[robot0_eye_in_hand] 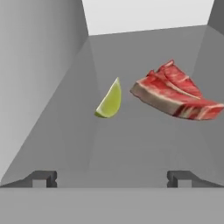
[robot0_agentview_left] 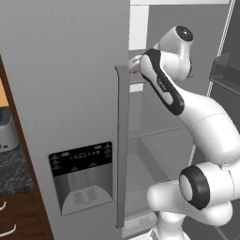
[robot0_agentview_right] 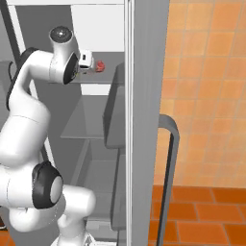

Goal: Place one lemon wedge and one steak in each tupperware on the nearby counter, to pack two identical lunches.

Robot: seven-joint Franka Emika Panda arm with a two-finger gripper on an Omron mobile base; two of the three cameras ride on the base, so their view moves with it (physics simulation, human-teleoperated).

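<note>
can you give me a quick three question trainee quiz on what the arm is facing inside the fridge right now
1. True or false: the fingers are shut on the pale green lemon wedge.
2. Multiple choice: in the hand view, the red marbled raw steak lies (a) left of the wedge, (b) right of the wedge, (c) on top of it.
3. Fill in: both foods rest on a grey fridge ____.

Key: 1 false, the fingers are open and short of both foods. 2 b. 3 shelf.

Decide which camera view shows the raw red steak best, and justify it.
The hand view: the raw red marbled steak lies whole and large on the grey shelf. The right base view gives a tiny red speck; in the left base view I cannot make it out.
</note>
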